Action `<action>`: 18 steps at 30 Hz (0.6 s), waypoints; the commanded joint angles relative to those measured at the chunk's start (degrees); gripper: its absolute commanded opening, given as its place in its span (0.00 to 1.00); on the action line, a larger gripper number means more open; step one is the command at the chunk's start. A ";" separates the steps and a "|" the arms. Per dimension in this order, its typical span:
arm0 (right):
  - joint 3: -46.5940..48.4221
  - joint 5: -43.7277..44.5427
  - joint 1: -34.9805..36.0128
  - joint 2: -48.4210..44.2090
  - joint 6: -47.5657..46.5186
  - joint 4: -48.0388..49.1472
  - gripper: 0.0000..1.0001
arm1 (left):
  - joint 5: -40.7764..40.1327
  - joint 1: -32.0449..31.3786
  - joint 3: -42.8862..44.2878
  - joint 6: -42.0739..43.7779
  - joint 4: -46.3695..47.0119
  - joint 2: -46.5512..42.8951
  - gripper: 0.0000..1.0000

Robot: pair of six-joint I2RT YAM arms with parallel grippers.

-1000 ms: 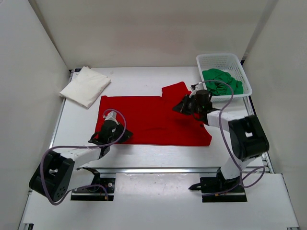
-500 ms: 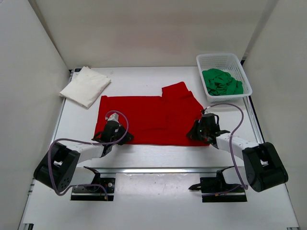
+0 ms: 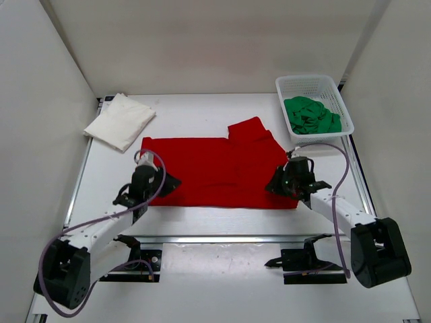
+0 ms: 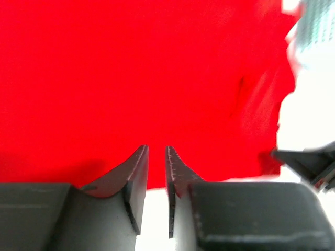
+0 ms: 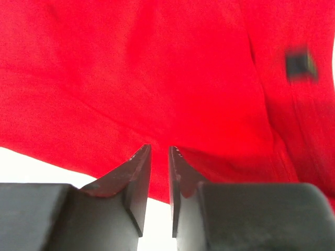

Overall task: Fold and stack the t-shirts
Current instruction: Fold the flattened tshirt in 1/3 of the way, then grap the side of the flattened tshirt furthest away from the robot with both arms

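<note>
- While the red t-shirt (image 3: 215,171) lies spread flat across the middle of the tabletop (image 3: 195,111), 1 sleeve juts from its far edge toward the right.
- My left pincer (image 4: 157,149) sits low at the shirt's near left edge. Its 2 fingers are parted by a narrow slit with no cloth between them, and bare white tabletop shows through the slit.
- My right pincer (image 5: 159,148) sits low at the shirt's near right corner. It is likewise slightly spread and pinches nothing, its tips just over the red hem.
- The white t-shirt (image 3: 120,121) lies folded at the far left of the tabletop, near the red shirt's far left corner.
- The green t-shirt (image 3: 311,116) is crumpled inside the white lattice basket (image 3: 306,82) at the far right corner, well apart from both of my pincers.
</note>
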 commanded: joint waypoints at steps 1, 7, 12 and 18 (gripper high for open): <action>6.88 -1.46 1.14 -0.18 -2.04 2.88 0.20 | -3.18 5.15 11.98 6.45 -0.95 5.52 0.32; 6.47 -0.93 10.00 2.65 -3.89 7.01 0.08 | -4.07 14.91 25.44 8.31 1.60 25.90 0.34; 3.92 -1.89 14.15 2.64 -3.89 10.95 0.09 | -9.16 18.78 42.64 13.05 -5.15 42.52 0.34; 2.06 -4.53 13.02 1.77 -3.98 13.96 0.10 | -12.59 22.21 57.96 15.87 -11.84 55.02 0.40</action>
